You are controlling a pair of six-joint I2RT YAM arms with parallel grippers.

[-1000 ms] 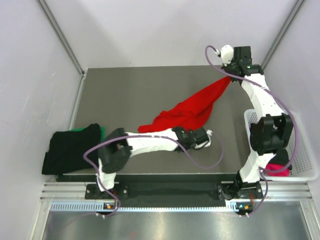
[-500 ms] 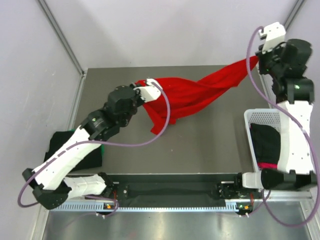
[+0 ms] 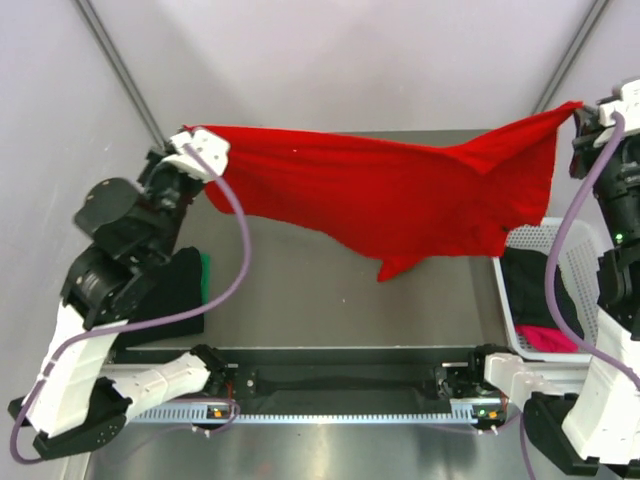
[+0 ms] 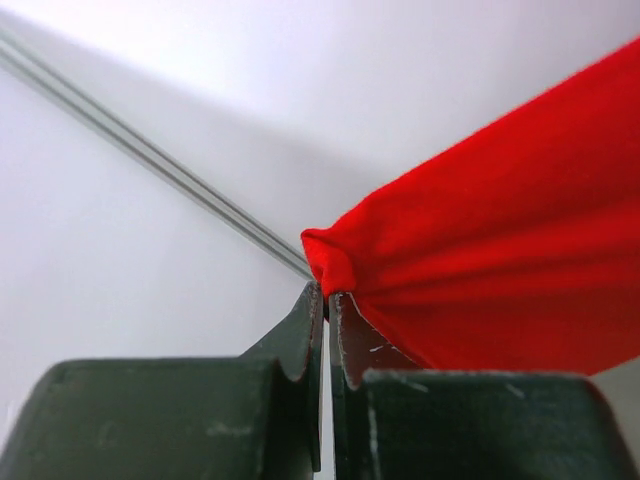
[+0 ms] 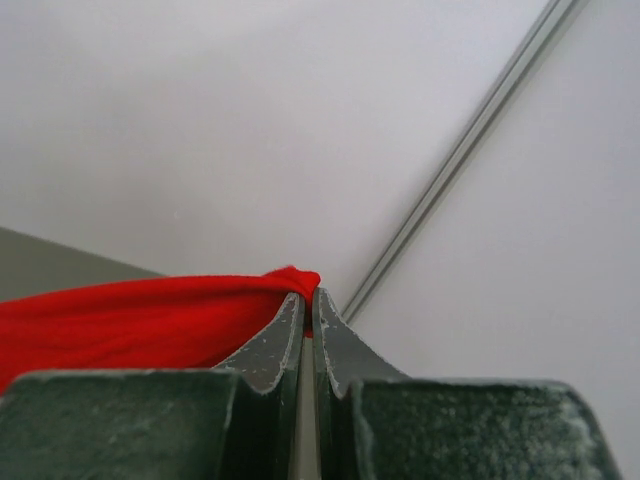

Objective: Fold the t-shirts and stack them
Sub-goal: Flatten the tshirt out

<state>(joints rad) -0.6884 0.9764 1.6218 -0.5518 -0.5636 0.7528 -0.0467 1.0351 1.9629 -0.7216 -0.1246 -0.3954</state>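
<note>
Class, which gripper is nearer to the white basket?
Right. The right gripper hangs raised by the far end of the basket; the left gripper is across the table, at its far left.

The right claw has its two dark fingers pressed together on a corner of the red t-shirt. The cloth stretches away to the left. Behind it are a white wall, a slanted metal strip and a little grey table.

Bright, even, diffuse light left the pale grey walls nearly shadowless, with soft focus close to both wrist cameras.
</note>
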